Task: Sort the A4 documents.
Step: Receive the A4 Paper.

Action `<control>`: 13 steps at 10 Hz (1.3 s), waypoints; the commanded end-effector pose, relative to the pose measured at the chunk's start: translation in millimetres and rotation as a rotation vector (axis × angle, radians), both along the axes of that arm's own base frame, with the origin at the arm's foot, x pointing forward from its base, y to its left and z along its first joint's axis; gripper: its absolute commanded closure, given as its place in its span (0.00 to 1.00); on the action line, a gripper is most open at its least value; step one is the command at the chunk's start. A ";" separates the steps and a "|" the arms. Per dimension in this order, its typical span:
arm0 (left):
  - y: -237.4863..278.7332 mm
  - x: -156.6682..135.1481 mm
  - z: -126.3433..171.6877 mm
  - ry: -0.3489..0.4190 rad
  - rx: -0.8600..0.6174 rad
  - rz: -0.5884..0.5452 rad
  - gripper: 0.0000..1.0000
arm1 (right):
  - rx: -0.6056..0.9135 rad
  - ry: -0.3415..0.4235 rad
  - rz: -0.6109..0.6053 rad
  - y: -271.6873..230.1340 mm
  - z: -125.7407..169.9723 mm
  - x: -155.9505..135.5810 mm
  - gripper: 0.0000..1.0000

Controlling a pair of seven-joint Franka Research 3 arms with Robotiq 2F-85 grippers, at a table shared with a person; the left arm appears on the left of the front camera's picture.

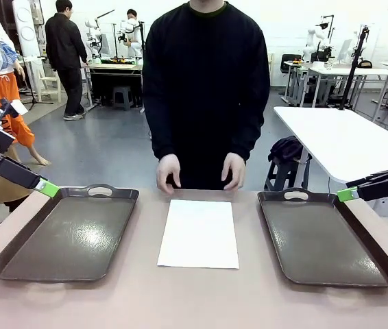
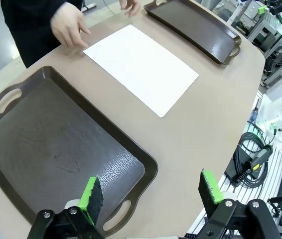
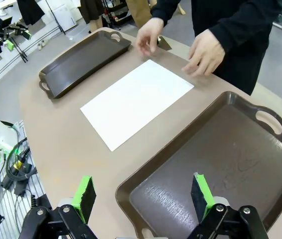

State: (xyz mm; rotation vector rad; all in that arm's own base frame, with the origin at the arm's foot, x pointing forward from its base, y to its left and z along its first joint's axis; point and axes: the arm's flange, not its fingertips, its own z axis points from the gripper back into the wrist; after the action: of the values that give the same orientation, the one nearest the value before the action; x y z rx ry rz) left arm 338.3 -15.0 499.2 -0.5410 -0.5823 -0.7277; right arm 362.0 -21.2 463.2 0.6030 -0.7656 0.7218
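Beige tabletop (image 1: 201, 295) holds a dark brown rectangular handled tray (image 1: 64, 236) lower left, a matching tray (image 1: 328, 236) lower right, thin white paper A4 documents (image 1: 199, 233) flat at centre between them, while left gripper (image 2: 151, 191) and right gripper (image 3: 142, 191) hang spread and empty, so probably pinch a sheet's edge, not its middle.

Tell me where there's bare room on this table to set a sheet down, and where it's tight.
Both tray floors are bare: the left tray and the right tray. Bare table runs along the near edge, plus strips between the A4 sheet and each tray. Crowded only at the far edge, where the person's hands rest.
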 end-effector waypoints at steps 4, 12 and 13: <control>1.7 2.3 -1.6 -0.007 -0.012 -0.018 0.00 | 0.021 -0.021 0.011 0.3 -2.2 6.8 0.00; 1.7 2.3 -1.6 -0.007 -0.012 -0.018 0.00 | 0.021 -0.021 0.011 0.3 -2.2 6.8 0.00; 1.7 2.3 -1.6 -0.007 -0.012 -0.018 0.00 | 0.021 -0.021 0.011 0.3 -2.2 6.8 0.00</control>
State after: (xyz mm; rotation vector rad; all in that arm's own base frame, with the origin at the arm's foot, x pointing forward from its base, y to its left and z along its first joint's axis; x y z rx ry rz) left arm 338.2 -15.4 499.2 -0.5408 -0.5813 -0.7283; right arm 362.5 -20.7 462.3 0.6064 -0.7663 0.7158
